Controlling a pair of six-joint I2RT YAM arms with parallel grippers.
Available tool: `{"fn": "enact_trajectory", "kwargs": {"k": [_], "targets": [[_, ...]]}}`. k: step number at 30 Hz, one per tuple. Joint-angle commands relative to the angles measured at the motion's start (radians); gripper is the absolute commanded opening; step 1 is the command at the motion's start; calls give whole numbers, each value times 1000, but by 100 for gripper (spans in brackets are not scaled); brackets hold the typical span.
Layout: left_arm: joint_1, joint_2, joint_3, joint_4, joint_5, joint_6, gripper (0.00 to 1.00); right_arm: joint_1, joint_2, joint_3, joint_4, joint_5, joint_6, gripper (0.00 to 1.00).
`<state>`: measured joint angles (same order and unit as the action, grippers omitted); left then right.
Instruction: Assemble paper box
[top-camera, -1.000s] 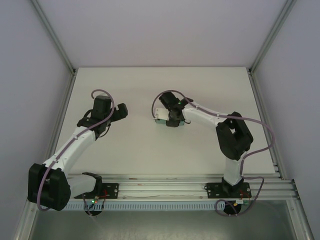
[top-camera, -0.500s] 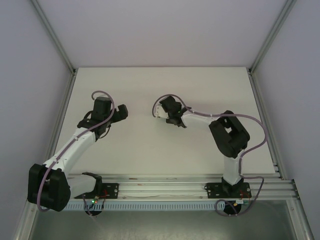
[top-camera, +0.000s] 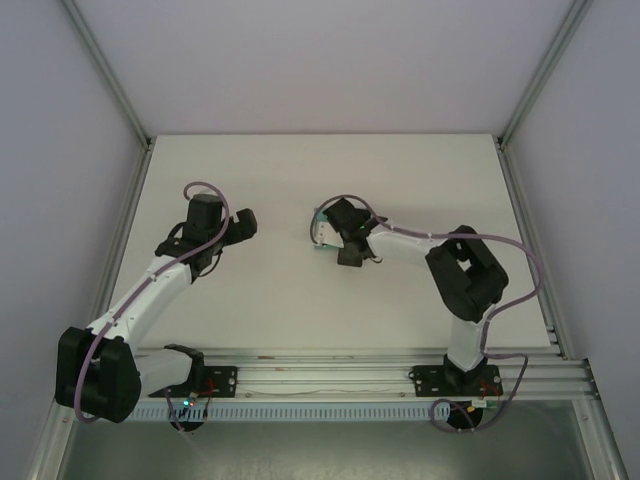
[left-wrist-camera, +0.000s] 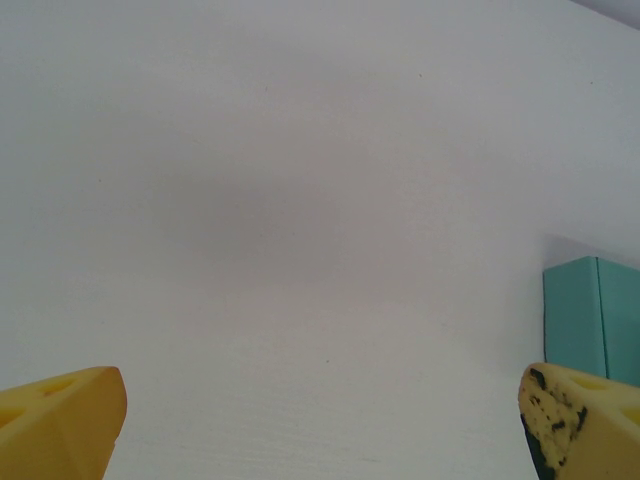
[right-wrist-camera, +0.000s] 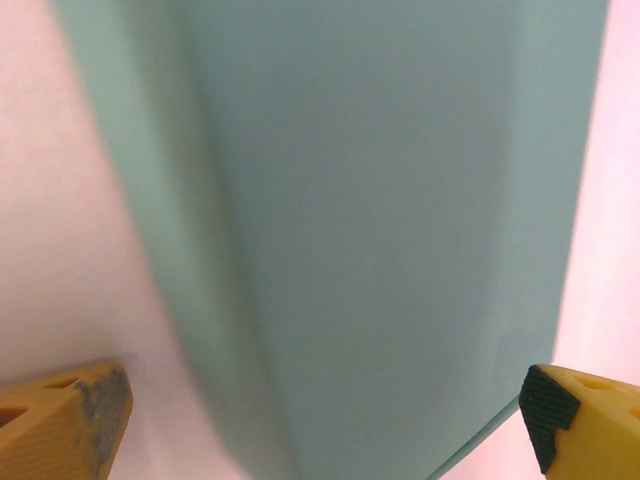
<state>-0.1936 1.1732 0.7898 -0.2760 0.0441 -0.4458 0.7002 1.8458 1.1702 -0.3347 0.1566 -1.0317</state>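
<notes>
Teal card box (right-wrist-camera: 380, 220) sits mid-tabletop, with the right claw (right-wrist-camera: 320, 415) spread wide just over it and gripping nothing.

Nearest, the rail (top-camera: 330, 365) that carries both arm bases bounds the tabletop (top-camera: 420, 170). Some way beyond it the left claw (left-wrist-camera: 320, 425) hangs equally wide and empty, well apart from the box, which lies off to its right. The box looks light and thin-walled, and is likely to crease or skid on the smooth white surface under a hard push. I judge it best to pinch a folded wall or corner gently, not the flat panel, while the other claw braces it. Bare room lies all round the box, most of it to the left and right. The walls (top-camera: 300, 60) close in at left, right and behind.
</notes>
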Motion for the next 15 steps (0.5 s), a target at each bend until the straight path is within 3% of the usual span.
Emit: {"fn": "enact_trajectory", "kwargs": {"k": [1,10,15], "targets": [[8,11,20,6,-12,11,100,7,-74,6,-196,-60,110,100],[8,-43,31,-13,-43,-1,100,-9,-399,-107,-186,-249,174,100],[8,-121,-12,28,-167,-11,100,-81,-573,-182,25,-230,391,100]]}}
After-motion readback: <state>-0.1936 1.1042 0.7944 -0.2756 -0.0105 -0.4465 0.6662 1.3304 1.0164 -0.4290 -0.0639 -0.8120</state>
